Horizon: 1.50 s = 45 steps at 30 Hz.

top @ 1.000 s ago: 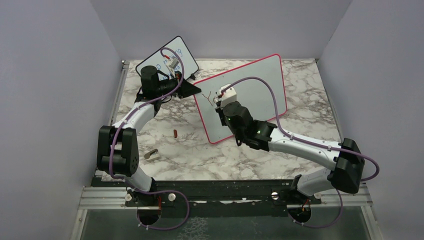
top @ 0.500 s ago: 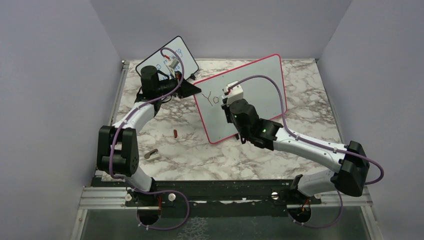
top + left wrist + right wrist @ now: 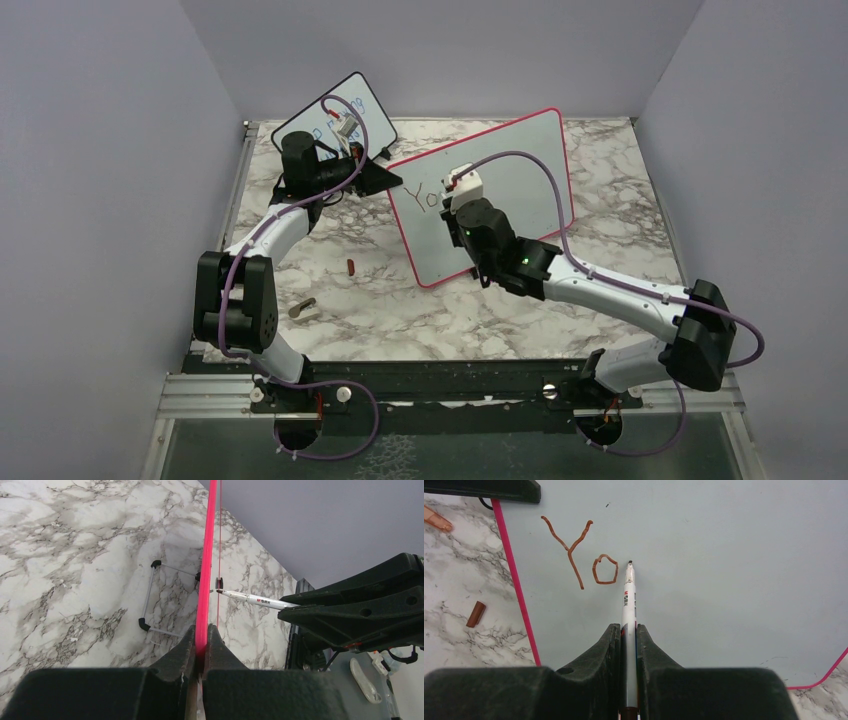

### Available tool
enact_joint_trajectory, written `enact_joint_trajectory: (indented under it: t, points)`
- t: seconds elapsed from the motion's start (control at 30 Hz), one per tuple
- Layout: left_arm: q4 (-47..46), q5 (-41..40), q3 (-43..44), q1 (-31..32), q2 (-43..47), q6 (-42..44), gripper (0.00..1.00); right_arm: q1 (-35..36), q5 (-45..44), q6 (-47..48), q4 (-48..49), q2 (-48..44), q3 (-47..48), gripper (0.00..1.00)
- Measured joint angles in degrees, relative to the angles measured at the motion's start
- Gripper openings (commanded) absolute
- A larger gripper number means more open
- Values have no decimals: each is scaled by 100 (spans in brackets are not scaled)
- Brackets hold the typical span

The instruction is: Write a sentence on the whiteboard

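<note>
The whiteboard [image 3: 520,165], red-pink framed, stands tilted at mid table. My left gripper [image 3: 388,181] is shut on its left edge; the left wrist view shows the frame [image 3: 207,570] pinched between the jaws of that gripper [image 3: 201,639]. My right gripper [image 3: 452,204] is shut on a white marker [image 3: 628,600], with its jaws tight around the barrel [image 3: 628,630]. The marker tip rests at the board's surface just right of the brownish-red letters "Yo" [image 3: 581,555], which also show in the top view [image 3: 426,195]. The marker also shows in the left wrist view [image 3: 250,599].
A smaller black-framed board [image 3: 352,108] with blue writing stands at the back left. A brownish marker cap [image 3: 350,266] and a grey object [image 3: 302,307] lie on the marble table left of the whiteboard. The cap also shows in the right wrist view [image 3: 476,614]. A wire stand [image 3: 150,600] is behind the whiteboard.
The "o" has been added after the "Y". My right gripper has moved right along the board with the marker. The left arm has not moved.
</note>
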<state>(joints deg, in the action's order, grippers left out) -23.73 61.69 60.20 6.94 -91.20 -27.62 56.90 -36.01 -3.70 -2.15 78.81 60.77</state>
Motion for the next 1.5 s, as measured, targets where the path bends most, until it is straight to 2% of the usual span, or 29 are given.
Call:
enact_joint_trajectory:
  t: [0.8,1.5]
  points:
    - [0,0,11,0,-22,-4,0,0,66,79,168,103,2,1]
    - [-4,0,11,0,-26,-17,0,0,68,-33,-59,15,-149,1]
